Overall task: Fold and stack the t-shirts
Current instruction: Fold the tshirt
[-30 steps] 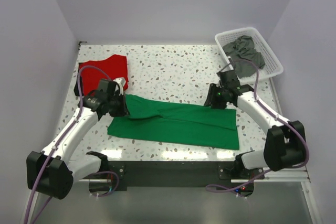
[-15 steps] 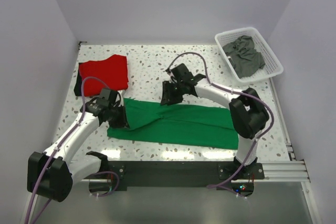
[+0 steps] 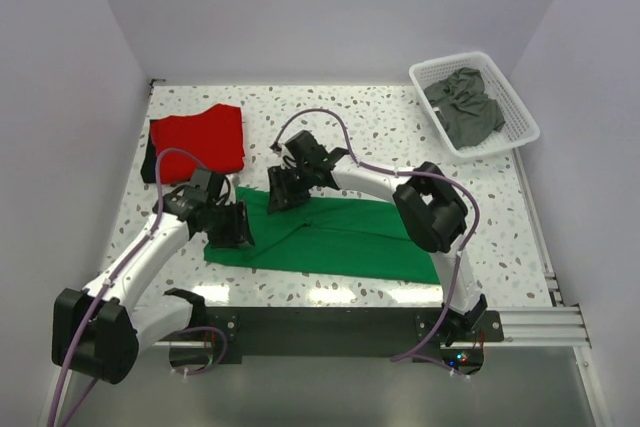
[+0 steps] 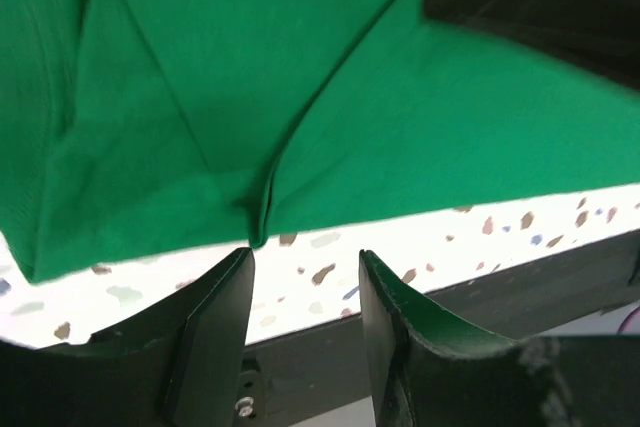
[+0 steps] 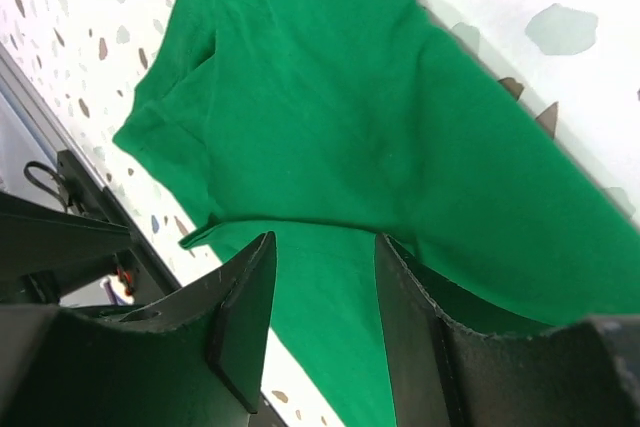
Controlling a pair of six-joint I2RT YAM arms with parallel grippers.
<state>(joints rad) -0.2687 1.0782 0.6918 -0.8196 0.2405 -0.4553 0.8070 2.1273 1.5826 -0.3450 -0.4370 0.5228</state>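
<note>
The bright green t-shirt (image 3: 350,237) lies as a long folded band along the table's near side. My left gripper (image 3: 238,230) is open and empty over its near left edge; in the left wrist view (image 4: 305,277) the jaws stand apart above bare table, just in front of a cloth fold (image 4: 262,217). My right gripper (image 3: 276,197) is open and empty over the shirt's far left part, with green cloth (image 5: 330,127) under it (image 5: 325,282). The red t-shirt (image 3: 198,135) lies folded at the back left. Dark grey t-shirts (image 3: 465,107) lie crumpled in the basket.
The white lattice basket (image 3: 520,112) stands at the back right corner. A dark cloth edge (image 3: 148,162) shows beside the red shirt's left side. The speckled table (image 3: 350,137) ends at a black front rail (image 3: 330,322). Pale grey walls close in three sides.
My right arm swung left from the shirt's right end to its left part. My left gripper moved toward the near edge, and the shirt's left part now lies folded down.
</note>
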